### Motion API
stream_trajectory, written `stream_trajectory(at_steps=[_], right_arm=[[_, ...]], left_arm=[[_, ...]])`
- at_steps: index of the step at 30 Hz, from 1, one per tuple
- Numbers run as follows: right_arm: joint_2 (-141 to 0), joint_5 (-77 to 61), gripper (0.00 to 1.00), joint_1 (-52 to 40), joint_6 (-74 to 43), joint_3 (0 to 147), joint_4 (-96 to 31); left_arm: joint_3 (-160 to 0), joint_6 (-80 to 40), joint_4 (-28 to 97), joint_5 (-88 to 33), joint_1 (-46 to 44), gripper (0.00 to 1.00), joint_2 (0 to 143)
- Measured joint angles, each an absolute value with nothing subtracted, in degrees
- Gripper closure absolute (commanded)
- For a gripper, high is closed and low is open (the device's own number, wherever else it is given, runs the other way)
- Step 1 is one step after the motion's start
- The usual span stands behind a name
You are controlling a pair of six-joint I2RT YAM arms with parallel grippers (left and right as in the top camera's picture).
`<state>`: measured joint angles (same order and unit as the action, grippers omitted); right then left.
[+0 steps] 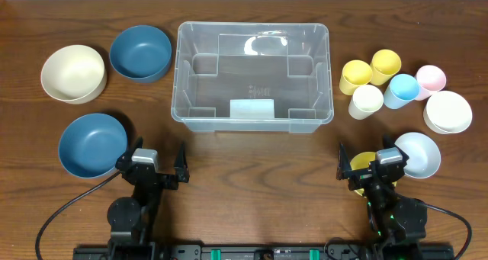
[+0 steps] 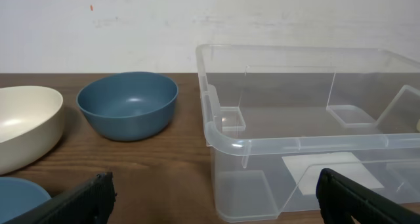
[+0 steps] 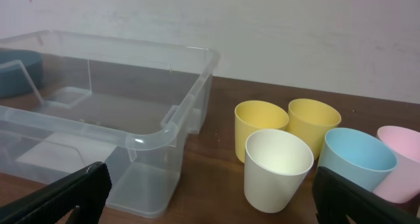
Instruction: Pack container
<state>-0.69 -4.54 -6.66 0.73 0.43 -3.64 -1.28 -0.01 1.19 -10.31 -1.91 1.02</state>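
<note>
Overhead, we saw the container (image 1: 229, 77) empty at upper centre, bowls (image 1: 140, 52) at frame left, cups (image 1: 367, 101) at frame right. Below, left gripper (image 1: 152, 161) and right gripper (image 1: 370, 167) sat wide open, holding nothing. We judged packing unstarted; the next move needed a first grasp.

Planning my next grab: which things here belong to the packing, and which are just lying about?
Job: clear container; likely cargo: blue bowls, cream bowl, white bowls, five cups.
Lying about: only the arms' cables; nothing else obvious.
</note>
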Motion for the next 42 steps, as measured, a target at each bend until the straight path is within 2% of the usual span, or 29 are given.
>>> stream_trajectory(at_steps=[42], right_arm=[[-0.69, -4.54, 0.01, -6.66, 0.73, 0.45, -3.64]], left_arm=[[-1.28, -0.01, 1.19, -10.31, -1.91, 0.02, 1.02]])
